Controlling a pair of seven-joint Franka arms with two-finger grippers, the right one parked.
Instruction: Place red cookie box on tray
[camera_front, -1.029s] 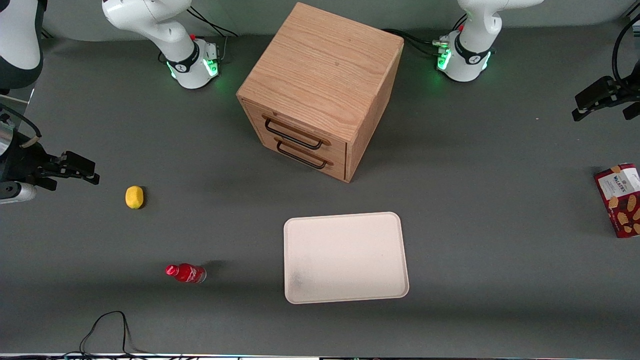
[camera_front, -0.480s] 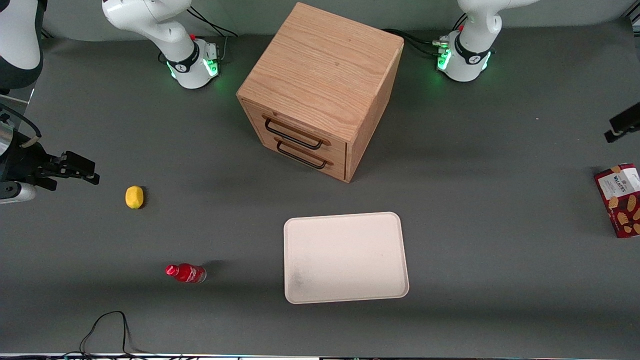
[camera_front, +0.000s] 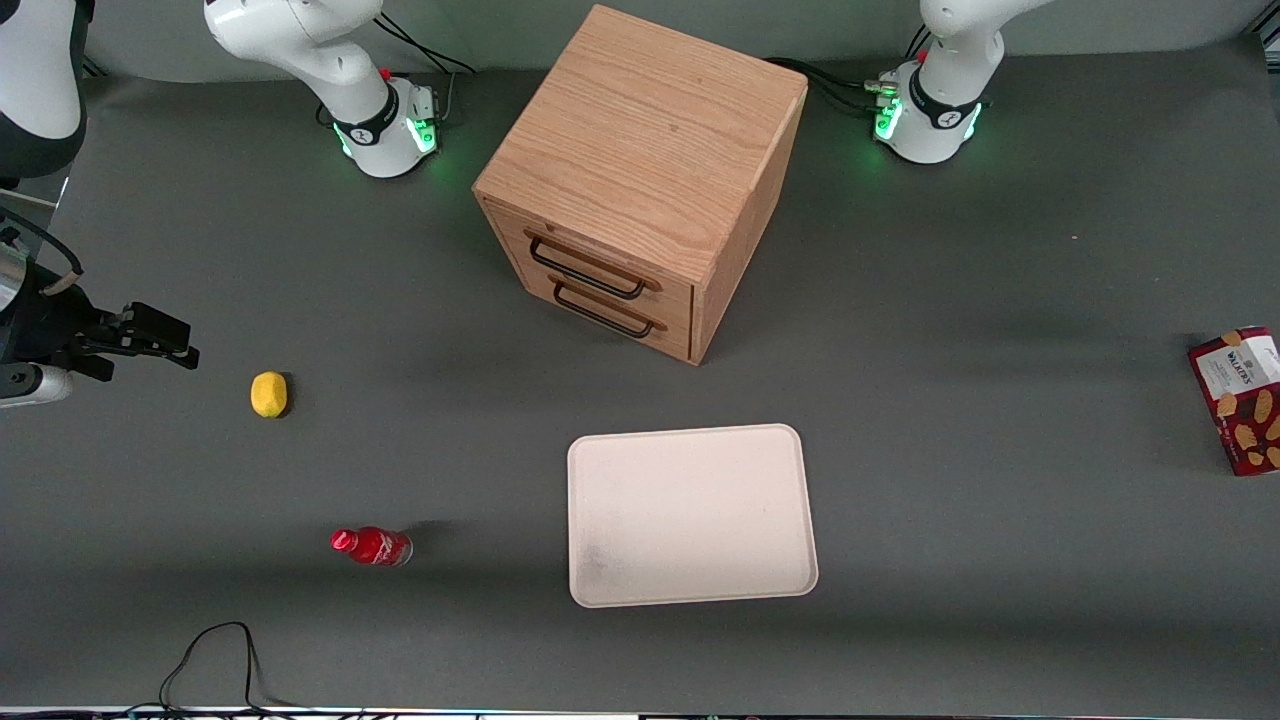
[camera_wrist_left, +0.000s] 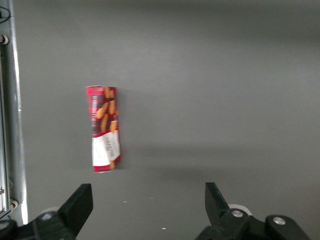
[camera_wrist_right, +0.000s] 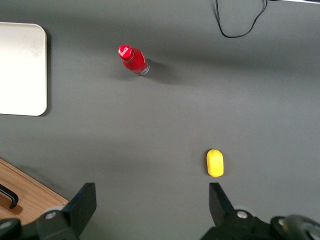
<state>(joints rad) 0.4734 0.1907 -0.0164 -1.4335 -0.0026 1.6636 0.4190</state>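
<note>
the gripper (camera_wrist_left: 148, 202) on the working arm hangs above the bare grey table (camera_front: 1000, 300) with its two dark fingers (camera_wrist_left: 79, 204) spread wide and nothing between them; it shows only in the left wrist view and is outside the front view. the red cookie box (camera_wrist_left: 104, 128) lies flat on the table under that camera, apart from both fingers, nearer one finger than the other. its long axis runs lengthwise toward the gripper, the white label end pointing at the fingers and the end with the cookie pictures pointing away. going across the front view, a yellow lemon (camera_front: 268, 393) sits toward the parked arm's end of the table, with a small red bottle (camera_front: 371, 546) lying on its side nearer the front camera. a wooden cabinet (camera_front: 640, 180) with two dark-handled drawers stands in the middle. the cream tray (camera_front: 690, 515) lies flat in front of those drawers, nearer the camera, with nothing on it. the cookie box (camera_front: 1243, 398) rests at the working arm's end of the table, cut off by the picture's edge and well apart from the tray, its long axis running roughly toward the front camera with the white label at the end farther from it.
</note>
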